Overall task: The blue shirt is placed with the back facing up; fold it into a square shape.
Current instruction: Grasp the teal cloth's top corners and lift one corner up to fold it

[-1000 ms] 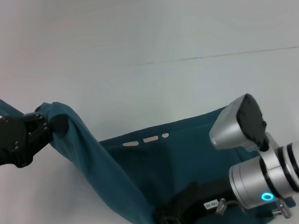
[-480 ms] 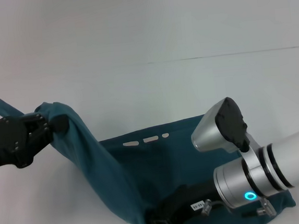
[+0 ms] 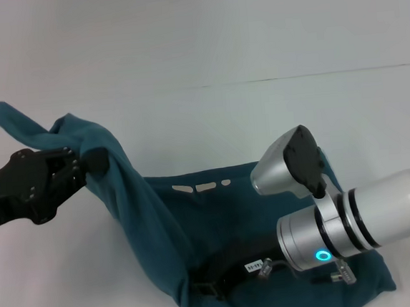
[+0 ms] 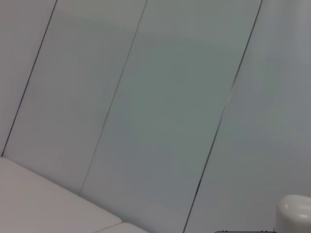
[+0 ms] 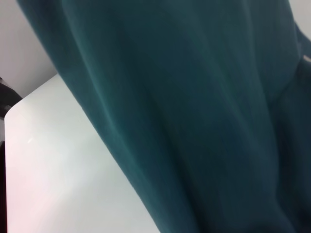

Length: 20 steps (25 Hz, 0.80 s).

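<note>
The blue shirt lies partly on the white table, with a strip of white lettering showing on the flat part. My left gripper is at the left, raised and shut on a bunched edge of the shirt. A taut fold runs down from it to the near edge. My right gripper is low at the near edge, shut on the shirt where that fold ends. In the right wrist view the blue shirt hangs close and fills most of the picture.
The white table extends far behind the shirt, with a thin seam line across it. The right arm's silver wrist hangs over the shirt's right half. The left wrist view shows mostly grey wall panels.
My left gripper has moved up and to the right, lifting its held edge higher. My right arm has shifted left, and the shirt's body has drawn in with it.
</note>
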{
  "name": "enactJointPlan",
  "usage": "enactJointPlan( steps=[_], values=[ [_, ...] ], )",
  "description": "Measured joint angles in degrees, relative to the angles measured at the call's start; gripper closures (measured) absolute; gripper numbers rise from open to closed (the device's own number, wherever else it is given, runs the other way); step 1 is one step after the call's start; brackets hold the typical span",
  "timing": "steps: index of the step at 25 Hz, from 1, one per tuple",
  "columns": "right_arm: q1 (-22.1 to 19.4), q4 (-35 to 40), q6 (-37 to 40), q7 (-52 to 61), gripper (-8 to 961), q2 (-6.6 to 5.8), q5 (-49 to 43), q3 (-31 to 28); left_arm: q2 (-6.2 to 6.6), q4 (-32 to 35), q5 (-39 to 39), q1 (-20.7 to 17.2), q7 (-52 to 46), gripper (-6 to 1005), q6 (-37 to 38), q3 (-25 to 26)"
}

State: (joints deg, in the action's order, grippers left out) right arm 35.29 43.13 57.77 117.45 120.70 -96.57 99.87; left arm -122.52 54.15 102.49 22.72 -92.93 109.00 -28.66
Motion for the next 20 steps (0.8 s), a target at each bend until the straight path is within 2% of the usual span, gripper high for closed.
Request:
enactJointPlan(
  steps=[5, 14, 20],
  values=[
    [2.51, -3.58, -0.46, -2.51, 802, 0.21, 2.58, 0.08, 0.0, -0.07, -0.29, 0.51, 0.03, 943, 0.09, 0.0],
    [4.3, -5.42, -0.78, -6.27, 802, 0.24, 6.77, 0.19, -0.18, -1.12, -1.31, 1.32, 1.56, 937, 0.85, -0.14],
    [2.36, -5.1, -0.79, -6.0, 802, -0.1, 7.05, -0.09, -0.17, -2.21, -1.62, 1.97, 2.52, 934, 0.99, -1.31]
  ],
)
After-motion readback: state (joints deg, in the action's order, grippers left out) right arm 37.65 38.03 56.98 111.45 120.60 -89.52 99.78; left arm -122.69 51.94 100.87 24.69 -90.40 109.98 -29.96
